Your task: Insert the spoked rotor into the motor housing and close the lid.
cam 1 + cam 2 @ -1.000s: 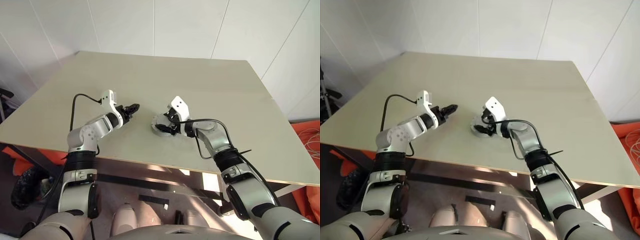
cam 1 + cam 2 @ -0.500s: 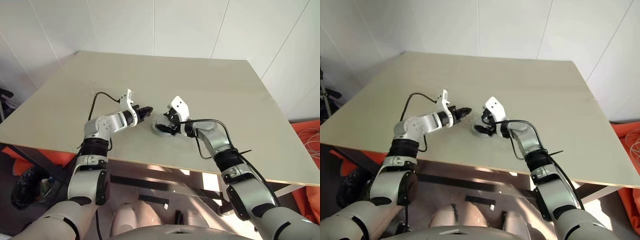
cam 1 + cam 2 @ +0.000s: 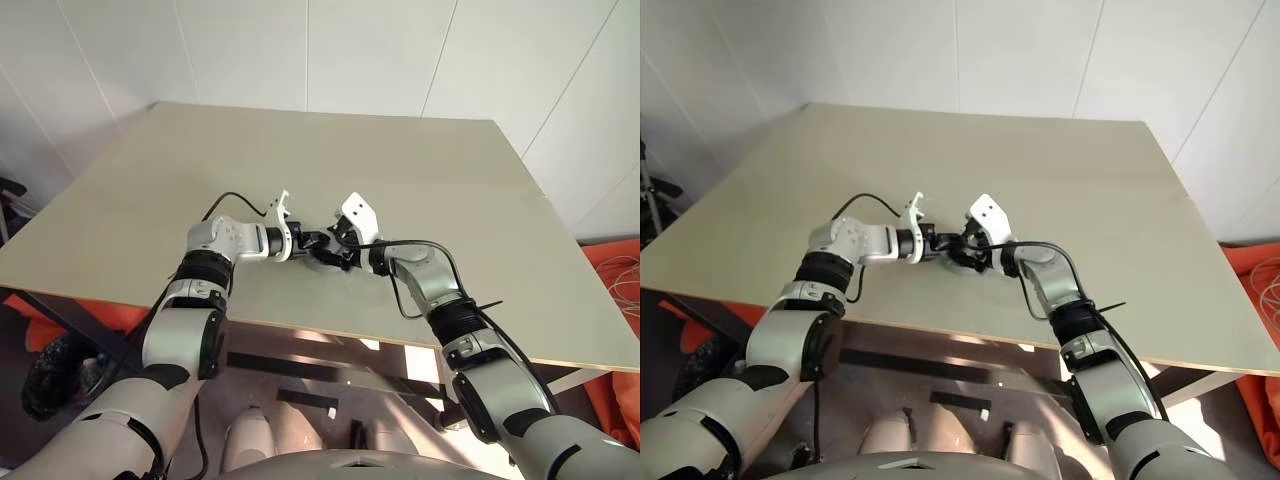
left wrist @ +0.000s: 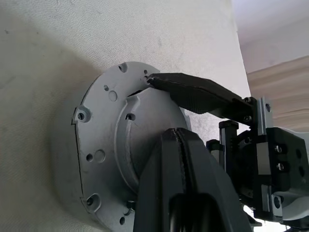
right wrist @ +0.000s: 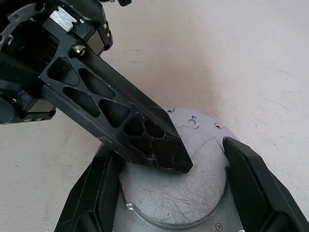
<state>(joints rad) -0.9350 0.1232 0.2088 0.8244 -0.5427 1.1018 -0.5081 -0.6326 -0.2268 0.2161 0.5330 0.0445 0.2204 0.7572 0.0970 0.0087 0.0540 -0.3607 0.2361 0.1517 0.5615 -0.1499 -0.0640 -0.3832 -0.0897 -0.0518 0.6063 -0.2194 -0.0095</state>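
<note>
The left gripper (image 5: 145, 140) has its two black fingers pressed together, and their joined tip rests on the flat silver face of a round grey metal part (image 4: 104, 145) lying on the bench (image 3: 420, 170). This part is a raised disc on a wider flange with small screw holes; whether it is the housing or the lid I cannot tell. The right gripper (image 5: 169, 193) is spread wide, one finger (image 5: 241, 179) on each side of the raised disc, close against its rim. Both grippers meet over the part near the middle of the bench's front half (image 3: 325, 250)
</note>
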